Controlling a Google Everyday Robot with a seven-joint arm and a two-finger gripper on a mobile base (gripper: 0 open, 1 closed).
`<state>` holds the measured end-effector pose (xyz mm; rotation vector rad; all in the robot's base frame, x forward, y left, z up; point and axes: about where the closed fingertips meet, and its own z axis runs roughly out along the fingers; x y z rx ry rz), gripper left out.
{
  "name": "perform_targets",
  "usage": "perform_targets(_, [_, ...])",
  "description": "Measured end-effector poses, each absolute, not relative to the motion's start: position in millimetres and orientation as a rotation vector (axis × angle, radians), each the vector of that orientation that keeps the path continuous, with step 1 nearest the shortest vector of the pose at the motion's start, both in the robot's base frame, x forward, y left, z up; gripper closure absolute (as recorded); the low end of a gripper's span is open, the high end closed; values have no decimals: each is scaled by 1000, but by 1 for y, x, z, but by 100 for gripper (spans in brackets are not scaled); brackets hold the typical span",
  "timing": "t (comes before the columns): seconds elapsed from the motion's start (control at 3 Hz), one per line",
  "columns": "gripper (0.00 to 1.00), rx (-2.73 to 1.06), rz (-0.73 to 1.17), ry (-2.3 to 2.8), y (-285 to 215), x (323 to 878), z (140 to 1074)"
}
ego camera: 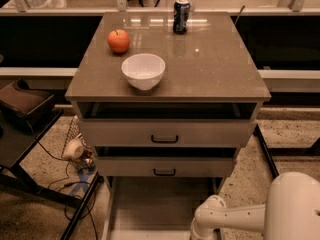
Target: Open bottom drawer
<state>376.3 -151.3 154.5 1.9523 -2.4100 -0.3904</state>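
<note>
- my gripper (202,232) hangs at the bottom edge of the view, under my white arm (235,218), just at the right front corner of the bottom drawer (160,204). the edge cuts it off, so i cannot tell whether it is wide, narrow or holding the handle.
- the bottom drawer stands pulled well out of the cabinet (210,69), its shallow tray bare beneath the middle drawer (165,166). its front and handle lie at or below the edge of the view.
- the middle drawer and the top drawer (165,133) each sit slightly ajar, with a dark gap above each front.
- on the cabinet top rest an apple (119,40), a white bowl (143,71) and a drink can (181,16), all well apart.
- by my judgement the opening is done or nearly so, and little travel can be left.
- risk: a further pull could hit the end of the runners and tug the whole cabinet. that jolt could roll the apple, slide the bowl or tip the can.
- risk: lifting my arm away carelessly could catch the drawer's right wall or the jutting middle drawer front, knocking the bottom drawer partway shut.
</note>
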Motion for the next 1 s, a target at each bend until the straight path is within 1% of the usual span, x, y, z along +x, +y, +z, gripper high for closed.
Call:
perform_targets(0.33, [78, 1951, -394, -2408, -151, 375, 153])
perform_targets(0.67, [47, 1950, -398, -2405, -150, 372, 152])
perform_targets(1.0, [24, 1949, -401, -2403, -150, 371, 151])
